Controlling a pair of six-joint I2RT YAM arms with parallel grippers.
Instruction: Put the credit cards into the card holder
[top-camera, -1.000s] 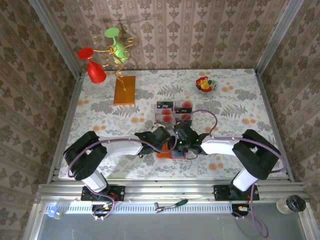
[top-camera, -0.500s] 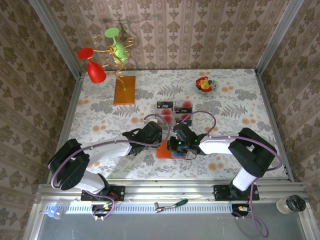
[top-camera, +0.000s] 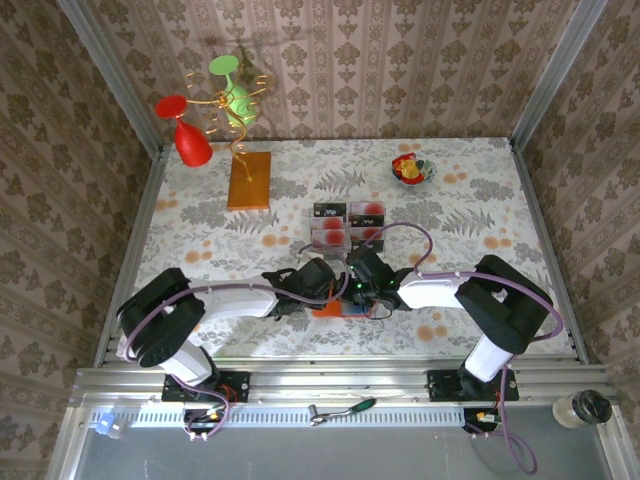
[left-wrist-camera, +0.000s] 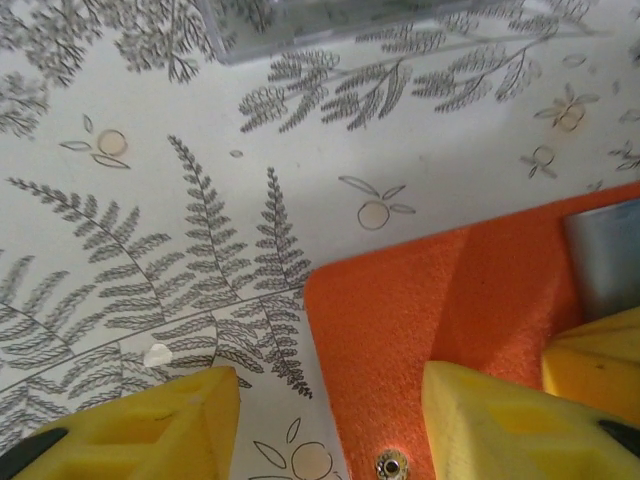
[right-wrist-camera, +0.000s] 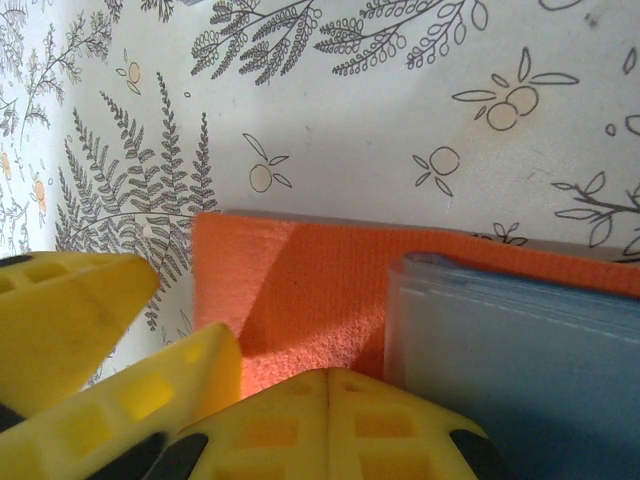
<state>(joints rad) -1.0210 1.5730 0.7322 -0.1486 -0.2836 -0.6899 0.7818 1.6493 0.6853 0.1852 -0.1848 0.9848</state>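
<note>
Orange felt-like oblong card holder (top-camera: 328, 309) lies flat on the white fern-and-fruit print tablecloth (left-wrist-camera: 200, 200), opened, its grey-blue inner pocket (right-wrist-camera: 520, 340) facing up on the side away from its left edge.

Left gripper (left-wrist-camera: 330, 390) – yellow fingers spread apart, straddling the card holder's left edge near a corner. One finger is over bare cloth just off the holder, the other over the orange flap beside a small metal snap stud (left-wrist-camera: 391, 465). Nothing is pinched between them.

Right gripper (right-wrist-camera: 328, 378) – yellow fingers pressed together, tips over the orange flap just beside the edge of the grey-blue pocket. Contact with the flap: cannot tell.

The two grippers sit close together above the holder, the right one nearer the pocket.

Red-and-white credit cards with black bands (top-camera: 340, 228) lie beyond the card holder's far edge, near it but not touching, in a clear plastic tray (left-wrist-camera: 300, 25). No card is in either gripper.
</note>
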